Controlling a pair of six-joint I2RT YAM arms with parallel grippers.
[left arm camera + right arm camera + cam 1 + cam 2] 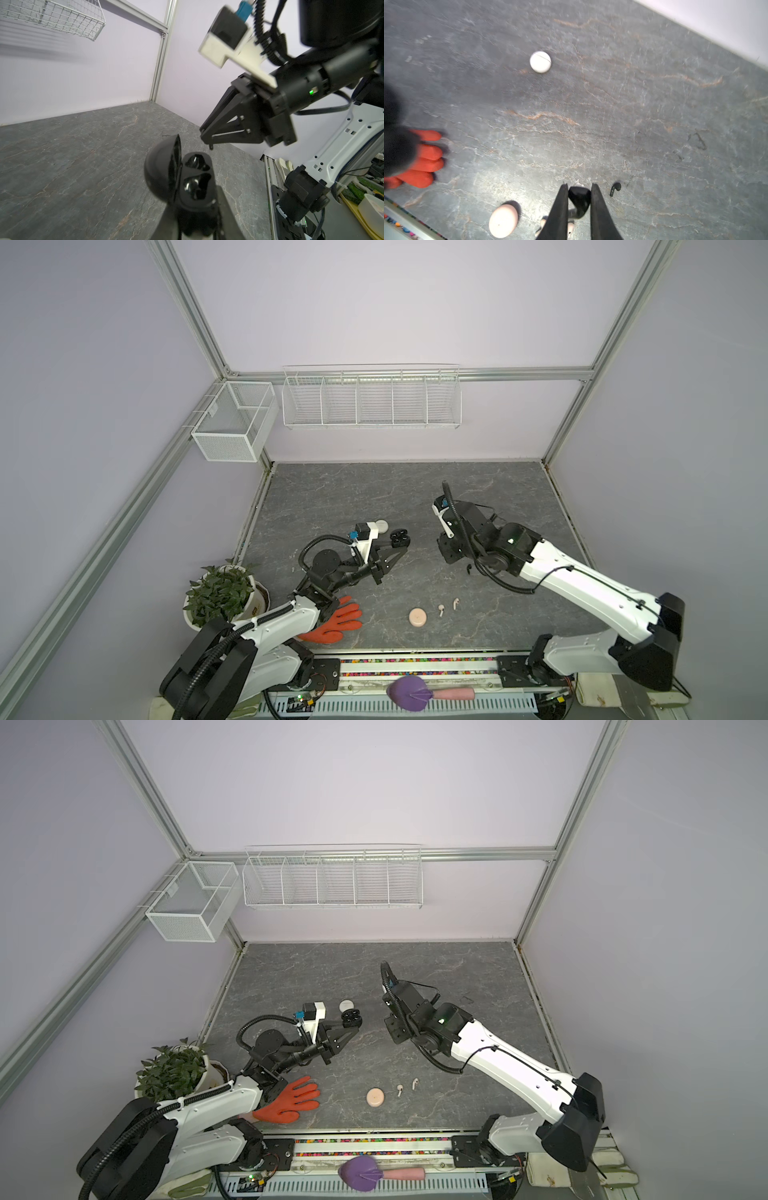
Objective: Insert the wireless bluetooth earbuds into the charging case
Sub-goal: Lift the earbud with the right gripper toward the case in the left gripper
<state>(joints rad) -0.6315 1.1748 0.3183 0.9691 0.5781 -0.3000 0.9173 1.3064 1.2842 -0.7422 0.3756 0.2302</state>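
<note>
My left gripper (197, 205) is shut on the black charging case (193, 180), holding it above the table with its lid open; it also shows in both top views (400, 537) (352, 1018). To its right, my right gripper (579, 187) is shut on a black earbud (579, 197), and its tips (204, 138) hang above the bare table. A second black earbud (615, 189) (468, 569) lies on the table. Near the front edge lie two pale pink earbuds (441, 609) (456, 603). The white earbuds are out of view.
A closed pink case (417, 617) lies by the pink earbuds. A closed white case (381, 526) sits behind the left gripper. An orange glove (340, 620) and a potted plant (220, 593) are at the front left. Wire baskets (370, 400) hang on the back wall.
</note>
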